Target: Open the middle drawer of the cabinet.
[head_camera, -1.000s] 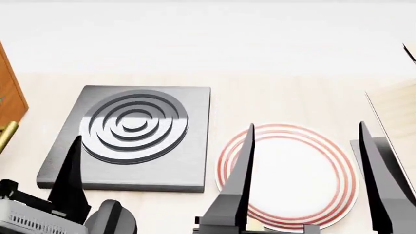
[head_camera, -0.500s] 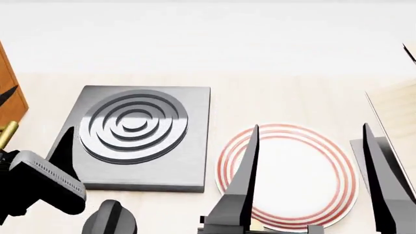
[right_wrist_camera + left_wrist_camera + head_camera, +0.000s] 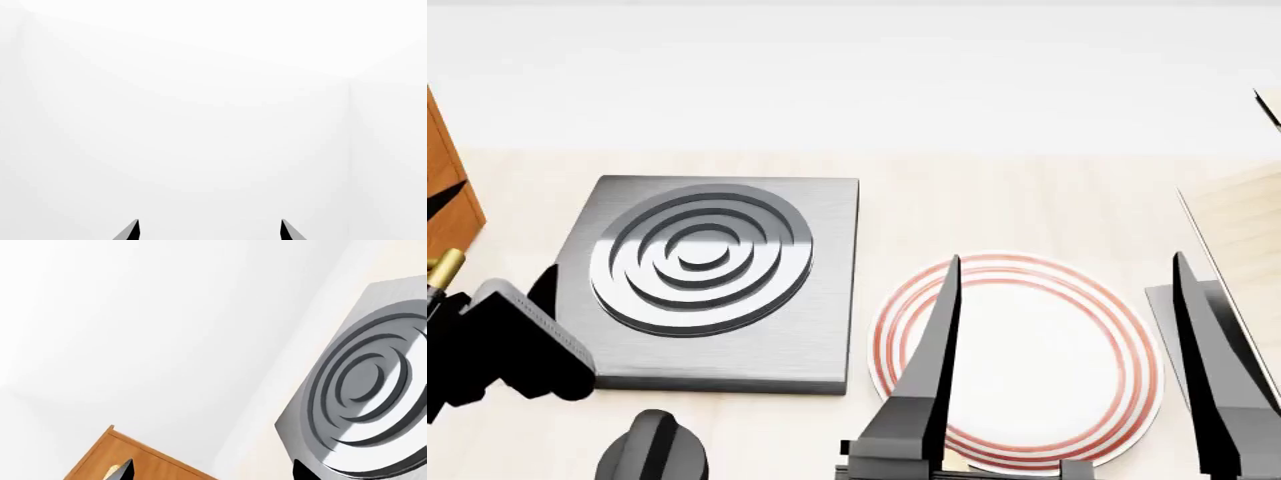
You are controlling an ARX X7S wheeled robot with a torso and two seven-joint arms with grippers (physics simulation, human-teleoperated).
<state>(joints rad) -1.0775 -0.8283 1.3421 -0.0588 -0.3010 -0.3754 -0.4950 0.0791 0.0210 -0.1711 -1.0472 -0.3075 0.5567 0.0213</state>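
Observation:
Only an edge of the orange-brown cabinet shows at the far left of the head view. A bit of one brass handle sticks out below it; I cannot tell which drawer it belongs to. My left gripper is open beside the cabinet, one fingertip in front of the wood and the other over the grey slab's left edge. In the left wrist view the cabinet and a bit of brass handle lie by one fingertip of the open left gripper. My right gripper is open and empty over the plate; its wrist view shows only white wall.
A grey square slab with raised concentric rings lies on the pale counter just right of the cabinet; it also shows in the left wrist view. A white plate with red rings lies to its right. A pale wood shelf unit stands at the far right.
My left gripper has turned and swung left and away from me, towards the cabinet; its fingertip now overlaps the wood. The right gripper has barely moved.

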